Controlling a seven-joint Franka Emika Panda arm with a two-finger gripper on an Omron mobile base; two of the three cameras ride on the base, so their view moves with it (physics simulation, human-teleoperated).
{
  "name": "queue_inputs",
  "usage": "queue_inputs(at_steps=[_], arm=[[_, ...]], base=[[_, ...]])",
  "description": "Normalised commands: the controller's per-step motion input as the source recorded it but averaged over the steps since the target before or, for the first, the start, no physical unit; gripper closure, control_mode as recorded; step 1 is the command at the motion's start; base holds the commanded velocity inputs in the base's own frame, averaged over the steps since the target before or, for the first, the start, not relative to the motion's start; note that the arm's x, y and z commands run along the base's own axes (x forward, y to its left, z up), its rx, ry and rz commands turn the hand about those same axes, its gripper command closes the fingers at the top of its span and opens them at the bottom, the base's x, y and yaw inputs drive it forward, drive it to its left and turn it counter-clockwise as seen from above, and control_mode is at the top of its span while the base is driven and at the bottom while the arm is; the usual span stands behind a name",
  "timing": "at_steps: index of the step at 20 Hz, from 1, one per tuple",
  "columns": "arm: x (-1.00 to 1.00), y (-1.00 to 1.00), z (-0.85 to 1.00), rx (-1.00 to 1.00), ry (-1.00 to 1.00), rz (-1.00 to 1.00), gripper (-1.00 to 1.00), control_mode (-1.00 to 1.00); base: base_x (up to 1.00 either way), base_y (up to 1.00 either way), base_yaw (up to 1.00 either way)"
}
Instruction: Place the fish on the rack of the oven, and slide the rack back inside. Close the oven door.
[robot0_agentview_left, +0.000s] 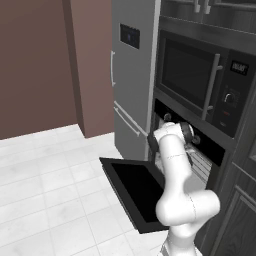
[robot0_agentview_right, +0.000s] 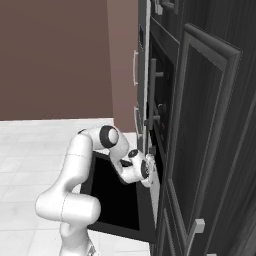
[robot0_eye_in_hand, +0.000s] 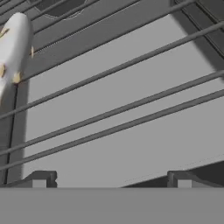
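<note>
Jaws apart over the rack (robot0_eye_in_hand: 118, 105), fish (robot0_eye_in_hand: 13, 48) lying beside them.

Above the hand (robot0_agentview_right: 150, 172), and near it, a black microwave (robot0_agentview_left: 200, 82) sits in the dark cabinet wall, a vertical bar handle (robot0_agentview_left: 212, 85) beside its glass and a small lit display with a knob at its far edge. Past the hand, further along the same wall, stands a tall grey refrigerator (robot0_agentview_left: 132, 75) with pale curved handles and a dark panel high on its front. Beyond that runs a brown wall (robot0_agentview_left: 35, 65). Below the hand lies a pale tiled floor (robot0_agentview_left: 45, 185). On the hand's other side a tall dark panelled cabinet door (robot0_agentview_right: 210, 145) rises close by.
</note>
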Motion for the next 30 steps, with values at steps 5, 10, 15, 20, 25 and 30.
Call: queue_inputs(at_steps=[5,10,15,20,25,30], arm=[[-0.91,1.00,0.03,-0.12,-0.11,0.00,-1.00,-1.00],[-0.73,1.00,0.18,-0.17,-0.01,0.01,-1.00,-1.00],[-0.25,0.84,1.00,-0.04,-0.13,0.00,-1.00,-1.00],[-0.04,0.69,1.00,-0.04,-0.12,0.00,-1.00,-1.00],[-0.33,0.70,1.00,-0.10,-0.10,0.00,-1.00,-1.00],[-0.64,0.73,1.00,-0.11,-0.31,0.00,-1.00,-1.00]], base=[[0.00,0.00,0.00],[0.00,0.00,0.00],[0.00,0.00,0.00],[0.00,0.00,0.00],[0.00,0.00,0.00],[0.00,0.00,0.00]])
